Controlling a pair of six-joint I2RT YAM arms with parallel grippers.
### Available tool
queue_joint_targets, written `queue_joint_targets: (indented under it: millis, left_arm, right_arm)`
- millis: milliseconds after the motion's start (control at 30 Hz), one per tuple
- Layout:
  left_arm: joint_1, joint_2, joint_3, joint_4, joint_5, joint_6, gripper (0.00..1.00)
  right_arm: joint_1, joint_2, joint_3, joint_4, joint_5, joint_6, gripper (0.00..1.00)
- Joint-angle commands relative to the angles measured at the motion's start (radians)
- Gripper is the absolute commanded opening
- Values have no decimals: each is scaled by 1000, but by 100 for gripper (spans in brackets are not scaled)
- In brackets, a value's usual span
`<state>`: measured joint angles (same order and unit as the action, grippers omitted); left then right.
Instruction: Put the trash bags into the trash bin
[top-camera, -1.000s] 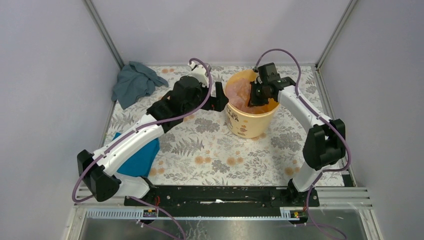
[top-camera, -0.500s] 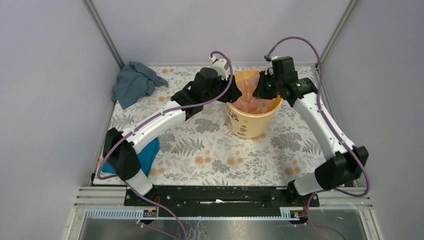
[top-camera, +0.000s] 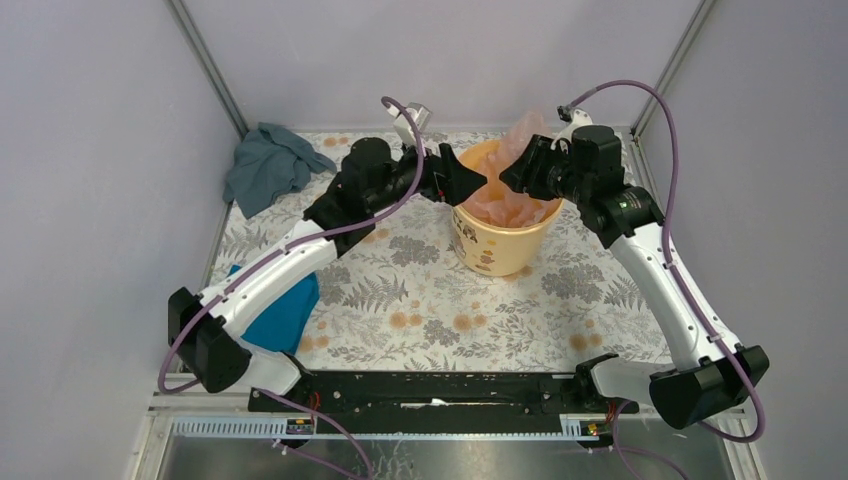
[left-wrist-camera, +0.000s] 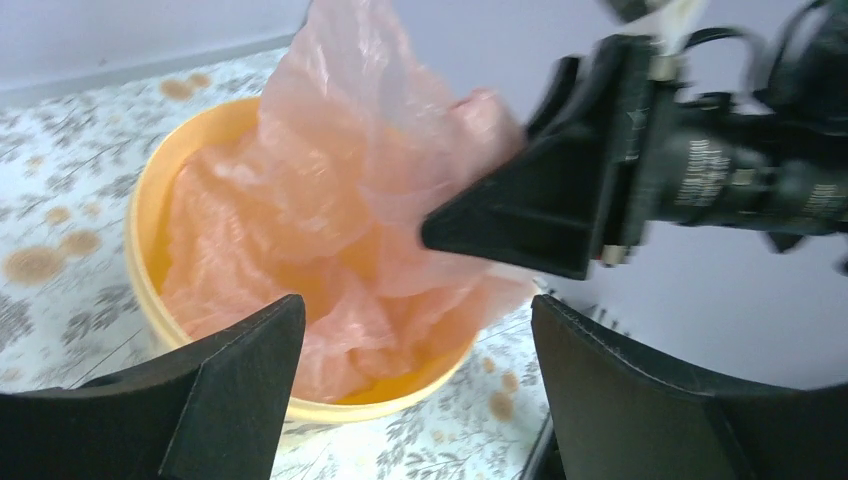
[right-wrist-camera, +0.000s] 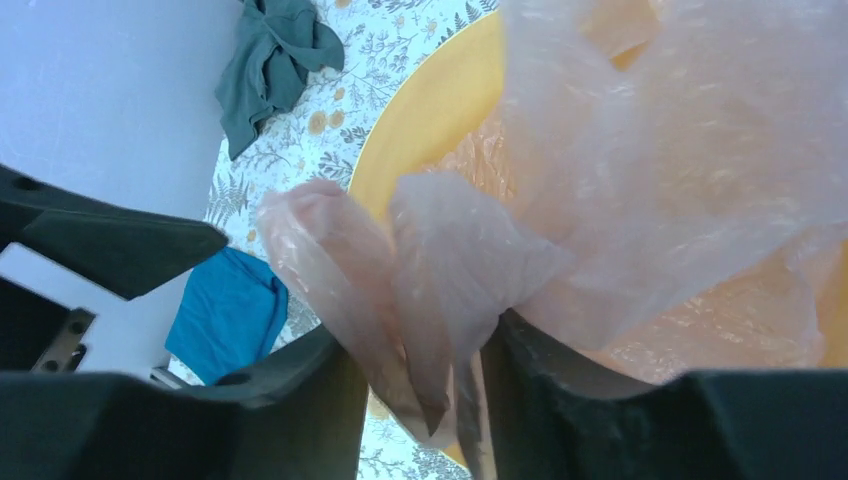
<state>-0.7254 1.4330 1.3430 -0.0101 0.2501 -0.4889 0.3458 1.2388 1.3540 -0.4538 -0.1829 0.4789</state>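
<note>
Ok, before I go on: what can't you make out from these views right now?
Floor of the trash bin: covered by the trash bag in every view.
Bin's far right rim, top view: behind the raised film and the right gripper.
Depth of the right gripper's pinch, right wrist view: film wraps it.
Blue cloth, top view: partly under the left arm.
Print on the bin's side, top view: too small to read.
</note>
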Motion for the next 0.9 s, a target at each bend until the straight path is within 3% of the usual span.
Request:
queue_joint_targets:
  millis: [0,67,133,567,733,867]
  left_arm:
    - [2,-54,-33,137,123,-40,91]
    - [2,-53,-26,135,139,-62,93]
    - [1,-41,-15,139,147,-94,94]
    - [-6,167,104,185,183,-218,93]
    - [-8,232,144,182,161,-240,80]
    - [-8,252,148,195,161,-262,60]
  right_arm:
    - [7,-34,-1,51,-24,-17,60]
    - [7,-58,-14,37,-7,-43,71]
    - [6,-84,-29,31,12,-60,74]
    - [7,-191,-131,72,161,-112,77]
    - [7,-196,-153,77,173,-134,69]
    - [7,-182,-191,98,211,-156,58]
